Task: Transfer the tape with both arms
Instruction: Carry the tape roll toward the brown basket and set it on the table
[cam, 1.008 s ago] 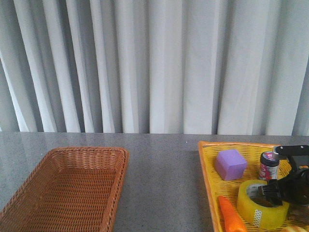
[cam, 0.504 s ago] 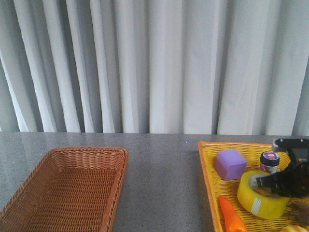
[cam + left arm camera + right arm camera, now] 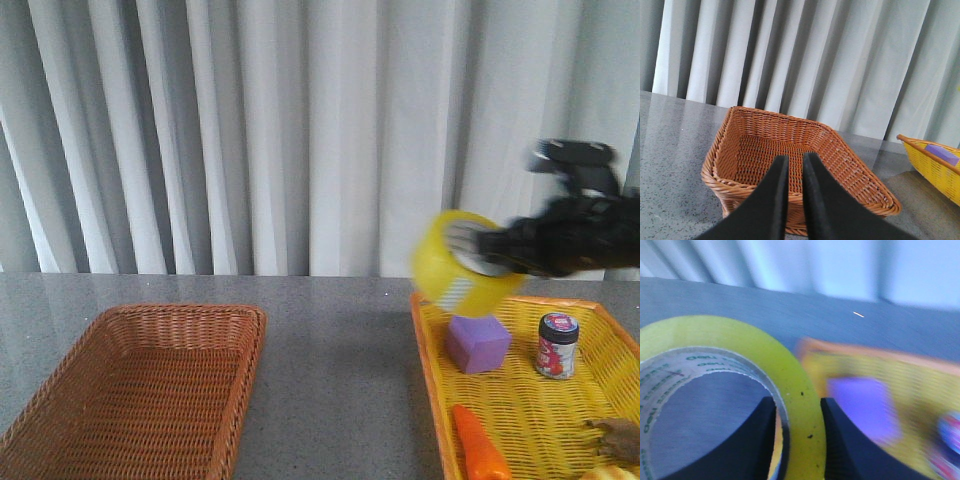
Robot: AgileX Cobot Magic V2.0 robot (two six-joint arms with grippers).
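The yellow tape roll (image 3: 462, 264) hangs in the air above the left end of the yellow tray (image 3: 428, 340), held by my right gripper (image 3: 490, 250), which is shut on its wall. In the right wrist view the tape (image 3: 765, 370) fills the near field, one finger inside the white core and one outside, with the right gripper (image 3: 798, 412) clamped on the rim. My left gripper (image 3: 795, 162) is shut and empty, low in front of the wicker basket (image 3: 850, 165). The left arm does not show in the front view.
The brown wicker basket (image 3: 60, 390) stands at the left of the grey table. The yellow tray holds a purple cube (image 3: 477, 341), a small jar with a black lid (image 3: 557, 345), an orange carrot (image 3: 478, 450) and a brown thing (image 3: 620, 437) at its right edge. White curtains hang behind.
My right gripper has lifted the tape up out of the yellow tray and to the left, from tray level to well above the purple cube. The basket and tray items stay put.
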